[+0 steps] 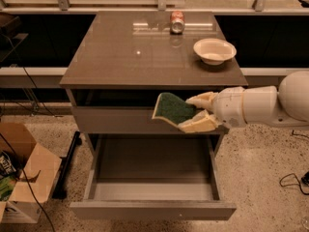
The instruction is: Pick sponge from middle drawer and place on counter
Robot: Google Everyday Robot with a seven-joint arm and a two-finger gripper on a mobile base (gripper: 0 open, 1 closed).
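Note:
My gripper (199, 113) is shut on the sponge (173, 108), dark green face up with a yellow edge. It holds the sponge in the air in front of the upper drawer front, above the open middle drawer (152, 166) and just below the counter's front edge. The drawer's grey floor is bare. The glossy grey-brown counter (120, 52) lies above and behind the sponge. My white arm reaches in from the right.
A cream bowl (214, 50) stands at the counter's right side and a can (177, 21) at its back. An open cardboard box (21, 178) sits on the speckled floor to the left. Cables lie on the floor at left and right.

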